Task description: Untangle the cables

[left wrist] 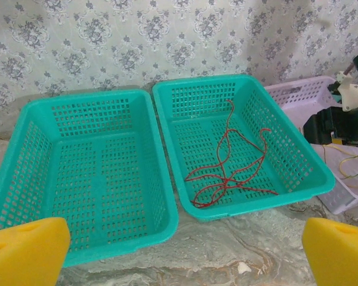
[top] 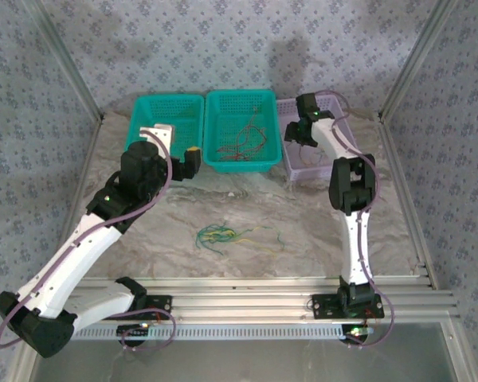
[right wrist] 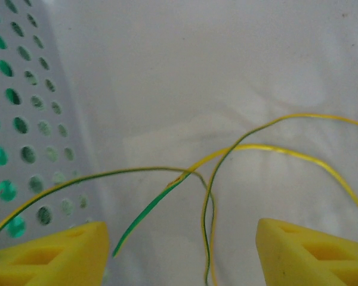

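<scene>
**Table** (top: 303, 231), seen from above: L arm (top: 80, 247) leans fwd toward two teal baskets. R arm (top: 354, 231) rises, elbows left, and dips its wrist into the lilac basket (top: 307, 167).

**Baskets:** the left teal basket (left wrist: 24, 161) sits tight beside the mid teal basket (left wrist: 286, 149), with the lilac one to the right.

**Cables:**
- Red cables (left wrist: 225, 177) lie looped on the mid basket's floor.
- Yellow-green cables (right wrist: 268, 147) lie on the lilac basket's floor.
- A green-yellow bunch (top: 215, 235) sits on the table between the arms, well apart from the baskets.

**Grippers:**
- Left gripper (left wrist: 185, 253): pads spread wide, nothing held. It hovers near the teal baskets' front rims, facing them.
- Right gripper (right wrist: 182, 250): pads also wide apart, clamping nothing, low over the lilac floor just beside the holed wall. Strands run between the pads; can't tell if they touch.

**Risk, as judged:**
- The yellow-green strands cross each other right between R's pads. Closing here could pinch several at once and lift a clump, pulling the tangle tighter instead of freeing one wire.
- Wire this thin may slip from the pads, or its free green end may catch in the wall holes as it's drawn out.
- If L goes for the red loops, it faces the same multi-strand grab.
</scene>
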Tool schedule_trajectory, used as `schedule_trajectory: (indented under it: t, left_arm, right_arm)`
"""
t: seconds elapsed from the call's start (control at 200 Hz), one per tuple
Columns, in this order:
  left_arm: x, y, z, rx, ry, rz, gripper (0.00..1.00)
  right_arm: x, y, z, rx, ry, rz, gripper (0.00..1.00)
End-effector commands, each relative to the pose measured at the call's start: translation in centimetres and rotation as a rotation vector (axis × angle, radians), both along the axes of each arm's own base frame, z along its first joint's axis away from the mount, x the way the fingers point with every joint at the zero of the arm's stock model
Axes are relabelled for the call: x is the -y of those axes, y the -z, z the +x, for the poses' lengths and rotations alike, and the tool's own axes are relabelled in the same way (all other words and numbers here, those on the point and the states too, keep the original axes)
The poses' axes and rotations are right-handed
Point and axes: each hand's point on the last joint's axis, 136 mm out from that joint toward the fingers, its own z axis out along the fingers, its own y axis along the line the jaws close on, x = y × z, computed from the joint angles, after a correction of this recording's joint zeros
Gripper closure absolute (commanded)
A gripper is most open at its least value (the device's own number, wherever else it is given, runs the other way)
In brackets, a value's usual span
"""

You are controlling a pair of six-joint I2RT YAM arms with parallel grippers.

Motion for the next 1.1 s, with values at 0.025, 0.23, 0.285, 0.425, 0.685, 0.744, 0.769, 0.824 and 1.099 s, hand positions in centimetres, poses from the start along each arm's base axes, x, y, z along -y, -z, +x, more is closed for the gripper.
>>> schedule_trajectory:
  t: [0.025, 0.23, 0.285, 0.425, 0.685, 0.744, 0.769, 0.824, 1.099]
  left_arm:
    - [0.2, -0.2, 0.3, 0.012, 0.012, 0.005, 0.0]
    - [0.2, 0.0, 0.4, 0.006, 0.013, 0.01, 0.0]
    - [0.3, 0.1, 0.4, 0.004, 0.014, 0.009, 0.0]
    - [0.2, 0.0, 0.5, 0.005, 0.012, 0.01, 0.0]
    - [0.3, 0.3, 0.6, -0.002, 0.016, 0.007, 0.0]
    - [0.3, 0.3, 0.7, -0.004, 0.017, 0.005, 0.0]
    - [0.3, 0.2, 0.7, -0.003, 0.015, 0.005, 0.0]
    - [0.3, 0.2, 0.7, -0.004, 0.015, 0.005, 0.0]
    - [0.3, 0.4, 0.8, -0.01, 0.019, 0.004, 0.0]
  right_arm:
    - [1.9, 3.5, -0.6, -0.106, 0.015, -0.086, 0.32]
    - [3.1, 3.8, 0.6, -0.096, 0.042, -0.078, 0.31]
    - [4.4, 3.8, 0.7, -0.1, 0.075, -0.116, 0.31]
    - [8.3, 2.4, 0.6, -0.063, 0.216, -0.108, 0.31]
    - [11.3, -2.4, 1.7, 0.109, 0.329, -0.007, 0.71]
    - [11.1, -2.4, 1.9, 0.1, 0.325, -0.008, 0.81]
    - [10.9, -2.4, 1.9, 0.092, 0.322, -0.011, 0.84]
    - [10.7, -2.4, 1.6, 0.079, 0.318, -0.018, 0.9]
    - [13.4, -7.3, 1.0, 0.238, 0.406, -0.076, 0.9]
